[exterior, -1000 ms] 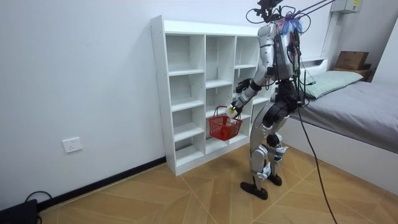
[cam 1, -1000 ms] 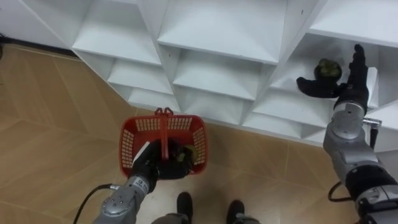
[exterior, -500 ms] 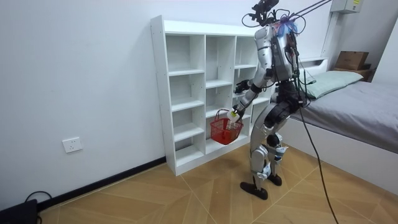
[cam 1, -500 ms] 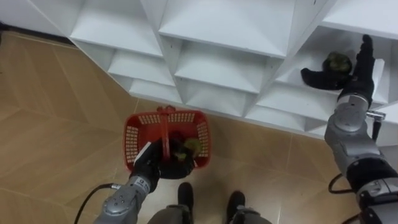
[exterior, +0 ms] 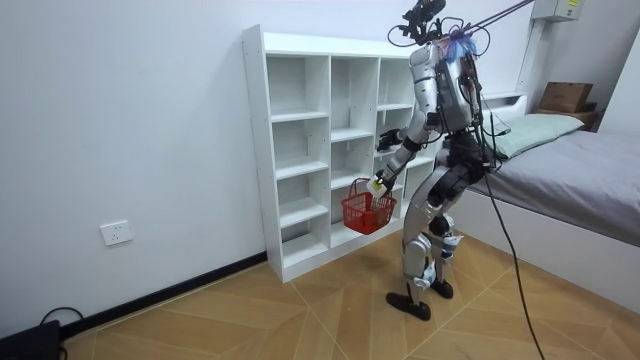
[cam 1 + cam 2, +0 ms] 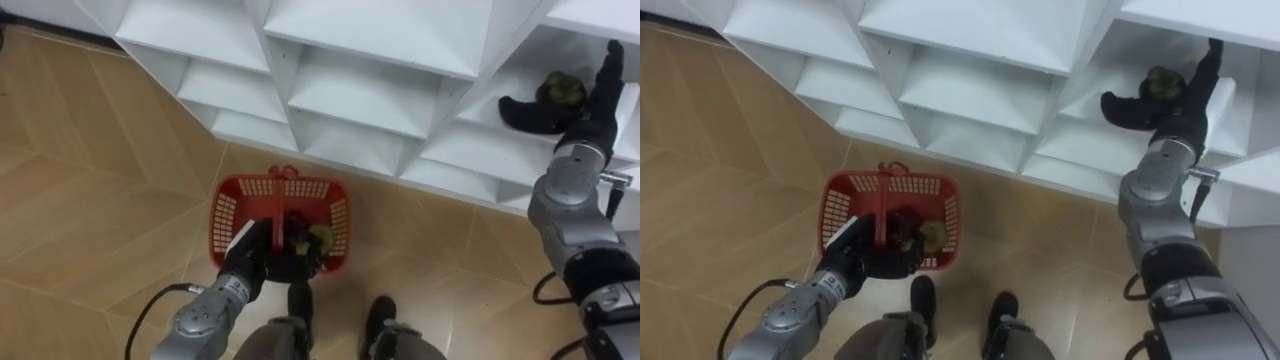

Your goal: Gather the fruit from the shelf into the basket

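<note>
I stand facing a white shelf unit (image 6: 350,90). My left hand (image 6: 262,264) is shut on the upright handle of a red mesh basket (image 6: 228,222), which hangs low above the wooden floor before my feet. A green fruit (image 6: 321,236) and a darker one (image 6: 297,232) lie inside it. Up at the right, my right hand (image 6: 578,105) reaches into a shelf compartment, fingers straight and thumb spread left. A dark greenish fruit (image 6: 560,90) sits on that shelf between thumb and fingers, against the palm. In the room view the basket (image 5: 365,211) hangs by my knees.
The other shelf compartments I can see hold nothing. Wooden floor (image 6: 90,190) stretches out to my left. A bed (image 5: 575,160) stands close behind me at the room view's right, and a wall socket (image 5: 117,232) sits low at its left.
My head camera has shifted, so the shelves sit higher in view. The basket has swung slightly closer to my legs. My right hand stays at the fruit on the shelf.
</note>
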